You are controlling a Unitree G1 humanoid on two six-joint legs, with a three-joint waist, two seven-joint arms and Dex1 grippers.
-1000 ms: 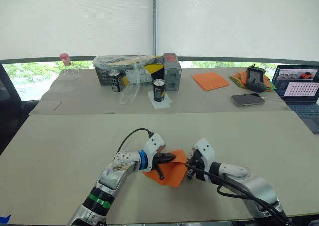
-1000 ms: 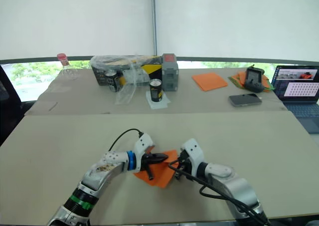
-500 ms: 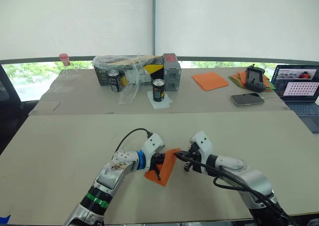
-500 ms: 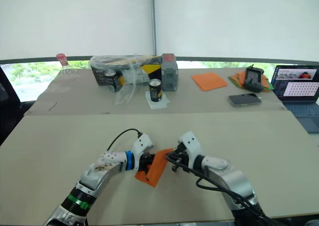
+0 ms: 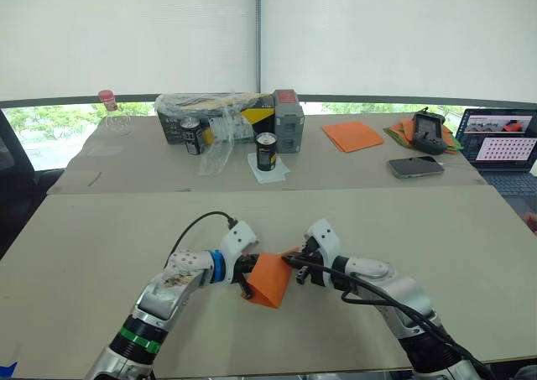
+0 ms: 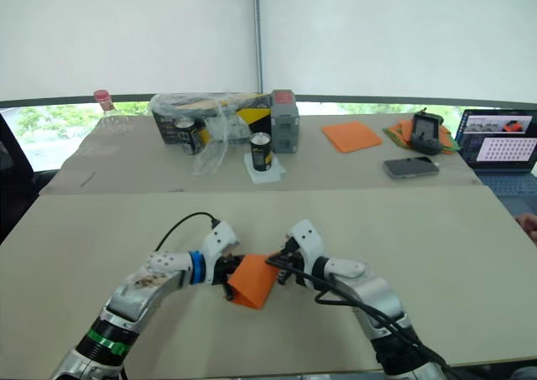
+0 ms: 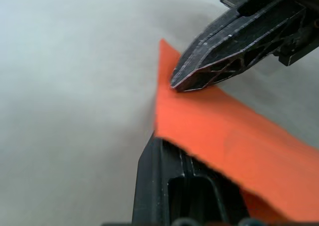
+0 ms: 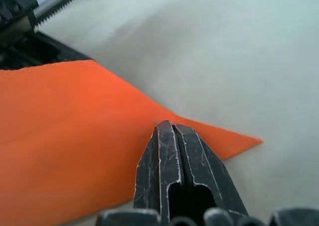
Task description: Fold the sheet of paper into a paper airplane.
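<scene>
**Both grippers pinch a folded orange sheet above the near table**

The near table [image 5: 101, 254] is a broad, matte beige surface. Behind it a second table [image 5: 352, 166] of the same dull finish carries the clutter: a crinkled clear plastic bag [image 5: 210, 116] over a yellow-and-black box, a grey upright box [image 5: 289, 120] with a red top, two dark cans [image 5: 268, 152], a clear bottle [image 5: 113, 116] with a pink cap, a paler orange flat sheet [image 5: 353, 135], a laptop [image 5: 502, 149] and a flat dark phone [image 5: 417, 167].

The sheet of paper [image 5: 270, 278] sits near the middle of the near table, between the two arms. It is thin, plain, bright orange, folded over into an angular shape with one sharp corner and straight creased edges, and held tilted rather than lying flat.

The left gripper [image 5: 245, 281] holds the sheet's left edge, one ribbed black finger under the paper. The right gripper [image 8: 174, 136] has its scuffed black fingers pressed together on the sheet near the pointed corner.
</scene>
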